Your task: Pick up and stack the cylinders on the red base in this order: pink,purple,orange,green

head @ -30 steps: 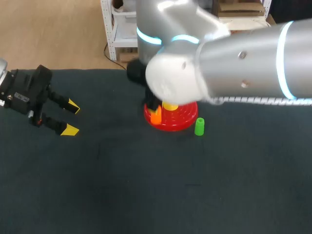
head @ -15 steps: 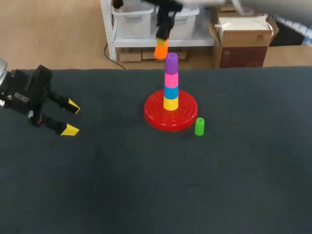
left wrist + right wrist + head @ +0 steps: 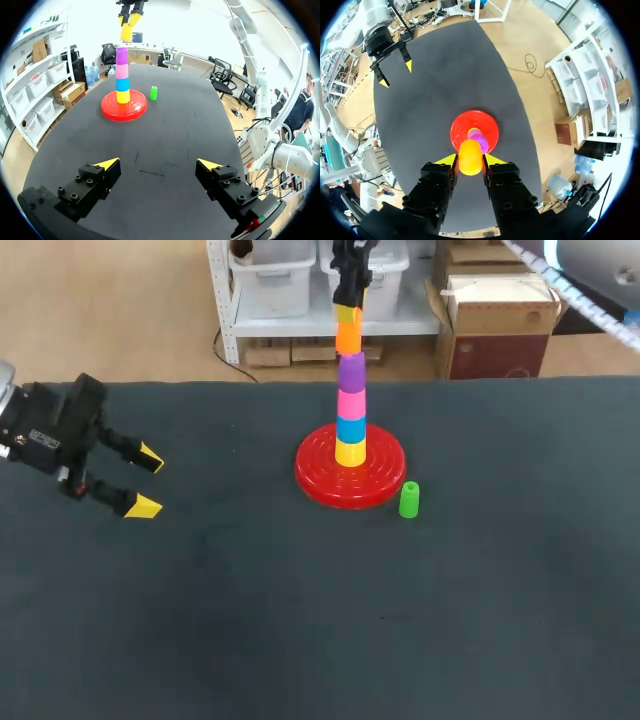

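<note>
A dark, matte surface [image 3: 300,620] fills most of the head view, evenly lit and without hard shadows; its far edge runs straight across from 9 to 3 o'clock. Beyond that edge lies a tan wood-look floor [image 3: 100,310], widest at 10 and 11 o'clock. At 12 o'clock stands a white shelving unit [image 3: 225,300] holding pale storage bins [image 3: 268,285], with a black cable [image 3: 222,345] looping on the floor at its foot. A brown cardboard box [image 3: 497,335] sits at 1 o'clock. In the left wrist view a bright white wall [image 3: 200,20] rises behind the surface.

The orange cylinder [image 3: 348,337] hangs upright in the right pincer [image 3: 348,316], just above the purple-topped stack [image 3: 351,405] on the red base [image 3: 318,478]; the green cylinder [image 3: 409,499] stands beside it.
</note>
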You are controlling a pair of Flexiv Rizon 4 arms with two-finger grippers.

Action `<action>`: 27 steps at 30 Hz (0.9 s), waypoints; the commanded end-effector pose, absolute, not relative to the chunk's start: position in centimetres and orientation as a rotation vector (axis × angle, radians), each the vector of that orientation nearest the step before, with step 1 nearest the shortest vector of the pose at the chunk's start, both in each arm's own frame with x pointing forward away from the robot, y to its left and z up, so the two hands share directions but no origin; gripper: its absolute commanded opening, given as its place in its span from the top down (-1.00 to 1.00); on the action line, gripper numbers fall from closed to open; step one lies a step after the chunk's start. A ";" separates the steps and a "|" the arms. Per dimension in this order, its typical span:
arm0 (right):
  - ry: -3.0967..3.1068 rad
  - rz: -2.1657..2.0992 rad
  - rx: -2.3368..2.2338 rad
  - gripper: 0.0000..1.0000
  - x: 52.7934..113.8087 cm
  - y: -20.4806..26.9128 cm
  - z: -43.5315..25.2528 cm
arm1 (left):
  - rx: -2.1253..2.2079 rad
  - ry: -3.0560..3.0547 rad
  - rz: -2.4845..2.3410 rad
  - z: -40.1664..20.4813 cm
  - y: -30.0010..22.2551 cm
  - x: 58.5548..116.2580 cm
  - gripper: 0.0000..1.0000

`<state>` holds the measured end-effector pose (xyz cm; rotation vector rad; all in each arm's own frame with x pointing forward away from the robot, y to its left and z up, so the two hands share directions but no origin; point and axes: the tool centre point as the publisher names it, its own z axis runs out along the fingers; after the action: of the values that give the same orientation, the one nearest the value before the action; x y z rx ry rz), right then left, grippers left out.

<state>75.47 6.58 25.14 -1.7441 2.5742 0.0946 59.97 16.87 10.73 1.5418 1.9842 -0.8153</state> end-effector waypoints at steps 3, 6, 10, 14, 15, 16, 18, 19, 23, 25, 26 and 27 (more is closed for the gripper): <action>2.605 0.117 -1.718 1.00 75.9 6.0 24.8 | 1.542 1.980 -0.815 10.6 17.0 59.9 -1.00; 2.609 0.104 -1.715 1.00 76.2 5.9 24.8 | 1.542 1.980 -0.815 10.6 17.0 59.9 -1.00; 2.616 0.105 -1.725 1.00 76.9 5.8 24.4 | 1.542 1.980 -0.815 10.6 17.0 59.9 -1.00; 2.625 0.107 -1.733 1.00 77.4 5.8 24.0 | 1.542 1.980 -0.815 10.6 17.0 59.9 -1.00; 2.627 0.107 -1.744 1.00 77.5 5.9 23.9 | 1.542 1.980 -0.815 10.6 17.0 59.9 -1.00; 2.629 0.101 -1.749 1.00 77.7 5.9 23.8 | 1.542 1.980 -0.815 10.6 17.0 59.9 -1.00; 2.631 0.094 -1.751 1.00 78.0 5.9 23.7 | 1.542 1.980 -0.815 10.6 17.0 59.9 -1.00; 2.629 0.096 -1.753 1.00 78.2 6.0 23.7 | 1.542 1.980 -0.815 10.6 17.0 59.9 -1.00; 2.620 0.095 -1.772 1.00 79.0 6.3 23.6 | 1.542 1.980 -0.815 10.6 17.0 59.9 -1.00; 2.616 0.094 -1.777 1.00 79.4 6.5 23.6 | 1.542 1.980 -0.815 10.6 17.0 59.9 -1.00; 2.614 0.093 -1.781 1.00 79.5 6.6 23.6 | 1.542 1.980 -0.815 10.6 17.0 59.9 -1.00; 2.612 0.093 -1.784 1.00 79.6 6.6 23.6 | 1.542 1.980 -0.815 10.6 17.0 59.9 -1.00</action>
<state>77.89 5.88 23.31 -1.7383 2.5570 0.0667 59.96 16.87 10.73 1.5418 1.9842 -0.8154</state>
